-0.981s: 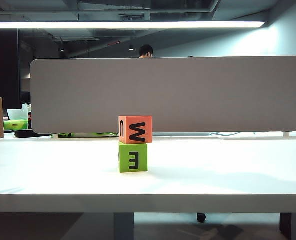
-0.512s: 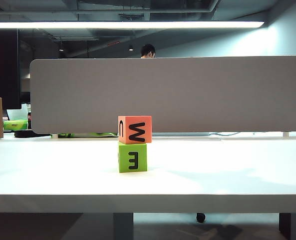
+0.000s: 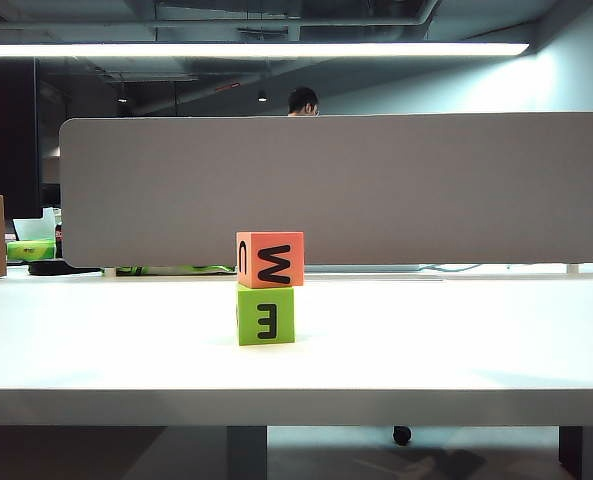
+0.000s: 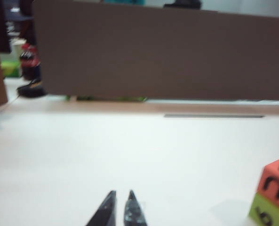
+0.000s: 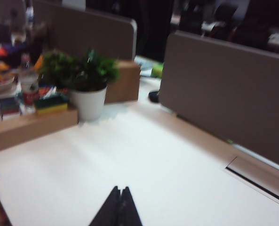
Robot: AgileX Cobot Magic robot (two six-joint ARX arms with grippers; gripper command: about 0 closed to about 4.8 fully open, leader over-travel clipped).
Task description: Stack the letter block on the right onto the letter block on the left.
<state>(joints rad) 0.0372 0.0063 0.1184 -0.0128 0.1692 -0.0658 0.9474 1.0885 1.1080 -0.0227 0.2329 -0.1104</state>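
Both my wrist views are blurry. My left gripper (image 4: 120, 194) and right gripper (image 5: 120, 189) get cut off at the frame edge, same with the green block (image 4: 271, 213).

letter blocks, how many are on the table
2. The orange letter block sits on top of the green letter block, mid-table. Neither claw touches them. None seem hidden.
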